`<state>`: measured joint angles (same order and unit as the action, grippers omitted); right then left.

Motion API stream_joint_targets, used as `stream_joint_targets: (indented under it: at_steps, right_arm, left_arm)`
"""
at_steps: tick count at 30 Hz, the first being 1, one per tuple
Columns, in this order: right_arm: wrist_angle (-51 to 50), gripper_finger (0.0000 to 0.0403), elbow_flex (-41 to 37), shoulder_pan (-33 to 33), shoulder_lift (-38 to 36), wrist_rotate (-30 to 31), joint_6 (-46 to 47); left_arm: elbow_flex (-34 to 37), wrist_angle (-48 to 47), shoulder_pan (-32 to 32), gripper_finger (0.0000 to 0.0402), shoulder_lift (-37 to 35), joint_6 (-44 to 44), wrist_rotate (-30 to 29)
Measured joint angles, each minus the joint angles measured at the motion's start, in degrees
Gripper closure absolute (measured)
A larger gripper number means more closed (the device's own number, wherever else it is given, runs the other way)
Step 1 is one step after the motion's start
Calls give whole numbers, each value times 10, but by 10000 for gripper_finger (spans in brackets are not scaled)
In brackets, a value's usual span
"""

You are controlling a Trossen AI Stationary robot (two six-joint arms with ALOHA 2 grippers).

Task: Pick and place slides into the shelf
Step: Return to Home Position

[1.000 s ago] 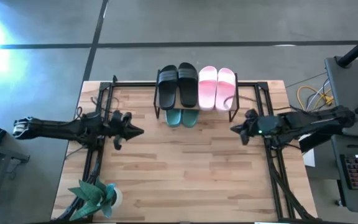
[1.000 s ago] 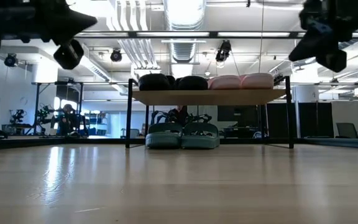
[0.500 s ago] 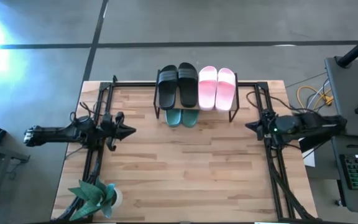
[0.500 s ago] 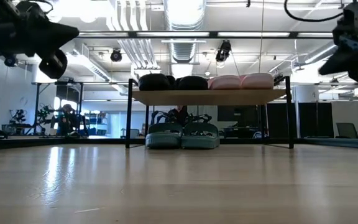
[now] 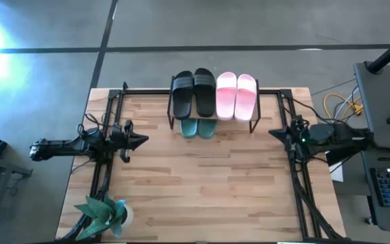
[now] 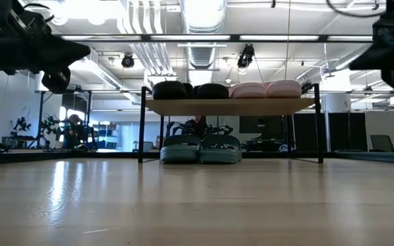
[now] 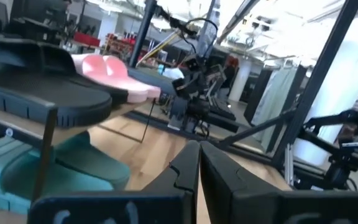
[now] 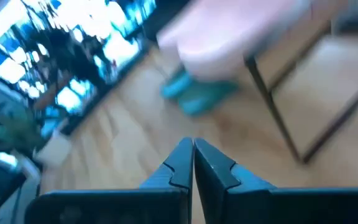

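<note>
Since the slides (image 5: 225, 95) lie lengthwise on and under the shelf (image 6: 231, 106), your left tool (image 5: 143, 140) and right tool (image 5: 271, 133) flank it about equally near, both pinched shut, empty.

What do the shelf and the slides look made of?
Shelf top: light wood plank, pale matte edge. Legs: thin black rods, probably painted metal. Slides: likely moulded foam or rubber, matte, one-piece, ribbed sole edges.
</note>
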<state>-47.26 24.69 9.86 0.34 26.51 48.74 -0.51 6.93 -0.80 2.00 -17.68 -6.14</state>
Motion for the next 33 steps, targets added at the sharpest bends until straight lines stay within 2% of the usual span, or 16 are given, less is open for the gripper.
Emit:
stream_joint_targets:
  at_steps: [2, 5, 10, 15, 19, 25, 33]
  right_arm:
    - [66, 394, -20, 0, -4, 25, -46]
    - [154, 394, -57, 0, -3, 17, -113]
    - [234, 394, -116, 0, -3, 14, -128]
    - [322, 394, -168, 0, -3, -38, -144]
    - [425, 394, -217, -1, -3, -97, -208]
    - [439, 394, -221, -1, 21, -109, -299]
    - [436, 394, -215, -1, 48, -109, -284]
  left_arm:
    - [0, 2, 0, 402, -1, 0, 0]
    - [0, 4, 0, 402, -5, 0, 0]
    - [1, -2, 0, 402, -3, 0, 0]
    - [1, -3, 0, 402, 11, 0, 0]
    - [1, 0, 0, 402, 23, 0, 0]
    - [2, 1, 0, 402, 41, 0, 0]
    - [2, 1, 0, 402, 62, 0, 0]
